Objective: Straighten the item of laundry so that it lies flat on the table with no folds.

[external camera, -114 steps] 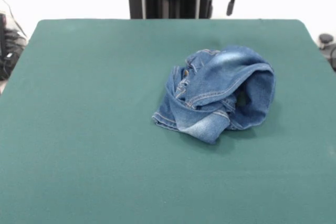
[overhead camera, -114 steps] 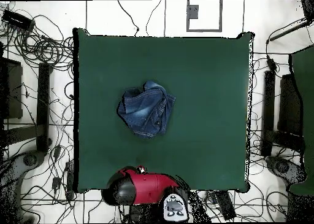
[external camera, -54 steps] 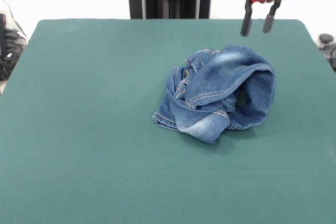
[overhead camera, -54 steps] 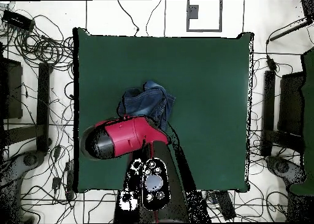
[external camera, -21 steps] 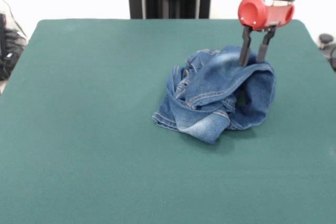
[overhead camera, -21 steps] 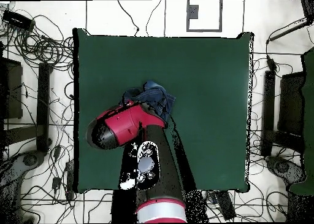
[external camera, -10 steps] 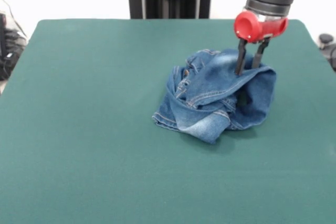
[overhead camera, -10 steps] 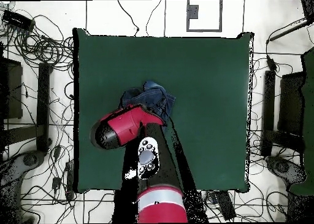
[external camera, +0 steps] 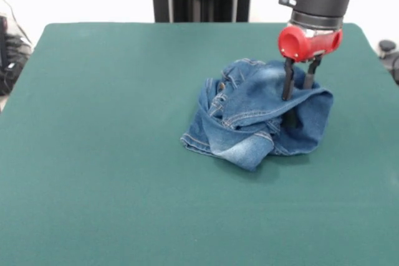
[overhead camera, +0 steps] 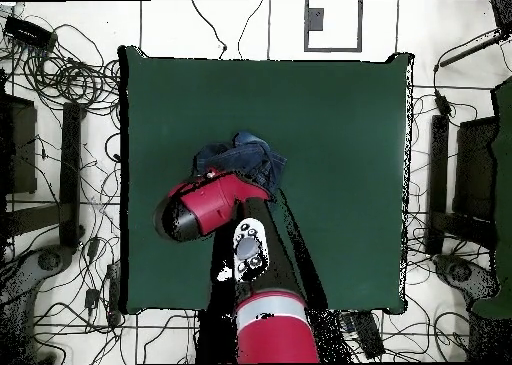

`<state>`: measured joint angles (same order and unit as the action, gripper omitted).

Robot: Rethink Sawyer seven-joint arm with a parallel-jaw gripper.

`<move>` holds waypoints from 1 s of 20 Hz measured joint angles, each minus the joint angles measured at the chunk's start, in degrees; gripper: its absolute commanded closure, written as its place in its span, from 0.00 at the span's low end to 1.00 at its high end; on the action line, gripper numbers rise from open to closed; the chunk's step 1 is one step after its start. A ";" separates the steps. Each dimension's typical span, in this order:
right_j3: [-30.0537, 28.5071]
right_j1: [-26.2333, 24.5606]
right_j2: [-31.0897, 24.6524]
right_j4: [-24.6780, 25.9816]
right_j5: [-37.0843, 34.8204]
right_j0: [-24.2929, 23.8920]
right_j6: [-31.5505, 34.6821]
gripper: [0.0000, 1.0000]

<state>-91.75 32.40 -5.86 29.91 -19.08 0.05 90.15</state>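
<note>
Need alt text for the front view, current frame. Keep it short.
A red and black robot gripper comes down from above with its two dark fingers apart, pressed into the right side of a crumpled pair of small blue jeans. The jeans lie bunched in a heap right of centre on a dark green table, far from flat.

The front camera looks slightly downward across the worktop [external camera: 93,154] from close range. The overhead camera looks straight down from higher up, taking in the whole worktop [overhead camera: 330,131] and surrounding floor [overhead camera: 60,111]. Both views share the worktop.
</note>
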 measured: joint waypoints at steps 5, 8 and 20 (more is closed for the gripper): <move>-0.57 0.30 -2.17 0.00 1.70 -1.63 0.00 1.00; -1.02 0.72 -3.10 0.01 2.23 -2.31 0.00 1.00; -3.23 4.05 -6.83 0.01 2.32 -5.35 0.00 1.00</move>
<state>-94.98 36.45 -12.70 29.92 -16.76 -5.31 90.15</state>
